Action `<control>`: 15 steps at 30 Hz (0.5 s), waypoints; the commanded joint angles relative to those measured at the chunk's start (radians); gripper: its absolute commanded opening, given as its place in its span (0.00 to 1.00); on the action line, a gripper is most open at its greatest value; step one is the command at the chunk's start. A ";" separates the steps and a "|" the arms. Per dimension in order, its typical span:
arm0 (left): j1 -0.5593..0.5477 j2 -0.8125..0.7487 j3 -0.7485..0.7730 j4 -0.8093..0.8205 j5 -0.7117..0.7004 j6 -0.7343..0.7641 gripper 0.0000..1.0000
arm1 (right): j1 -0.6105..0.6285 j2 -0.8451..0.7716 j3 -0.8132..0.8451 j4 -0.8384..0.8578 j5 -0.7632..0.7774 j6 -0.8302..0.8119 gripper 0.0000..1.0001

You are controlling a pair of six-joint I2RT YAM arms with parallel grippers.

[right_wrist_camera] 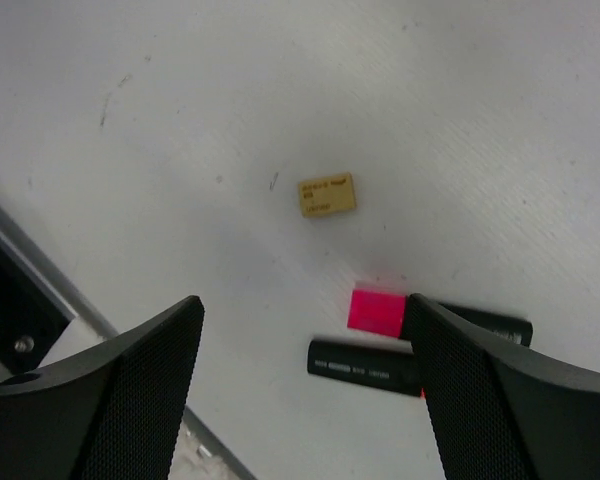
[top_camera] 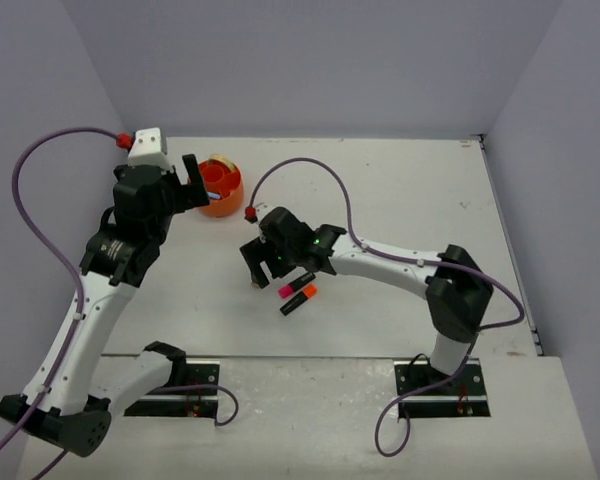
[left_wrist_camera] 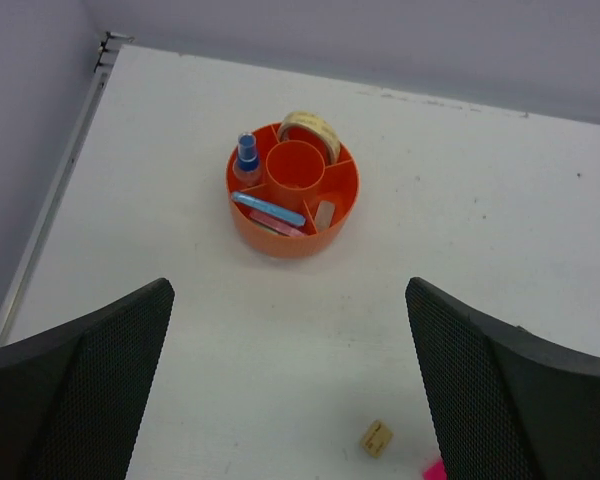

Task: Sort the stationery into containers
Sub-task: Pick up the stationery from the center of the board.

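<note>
Two highlighters lie loose just below centre in the top view: the pink-ended highlighter and the orange-ended highlighter. They lie side by side, close together, both slanting from lower left to upper right. The right gripper hangs just to their upper left. It is far nearer to them than the left gripper, which sits beside the one orange tub in the upper left of the table.

From the left wrist, the fingers stand wide apart with nothing between them. The tub stands upright at upper centre, well apart from them. Counted inside it are one tan ring, one blue-capped tube, one blue piece, one pink piece and one pale block. The centre cup looks empty. One tan block lies on the table near the bottom edge.

From the right wrist, the jaws are likewise apart and hold nothing. The tan block sits just above the middle of the gap. Both highlighters lie to the lower right, the pink-ended one partly hidden behind the right-hand finger. Their long axes run left to right, roughly along the line from finger to finger, so I judge the wrist must turn before the jaws can close across either barrel.
</note>
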 commanded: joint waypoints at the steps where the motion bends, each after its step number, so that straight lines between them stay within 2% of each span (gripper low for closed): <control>1: 0.005 -0.062 -0.159 0.083 -0.012 -0.028 1.00 | 0.045 0.178 0.159 -0.136 0.096 -0.030 0.82; 8: 0.005 -0.120 -0.320 0.109 0.053 -0.021 1.00 | 0.057 0.350 0.299 -0.169 0.148 -0.048 0.72; 15: 0.005 -0.228 -0.374 0.113 0.036 -0.018 1.00 | 0.057 0.461 0.386 -0.186 0.147 -0.080 0.50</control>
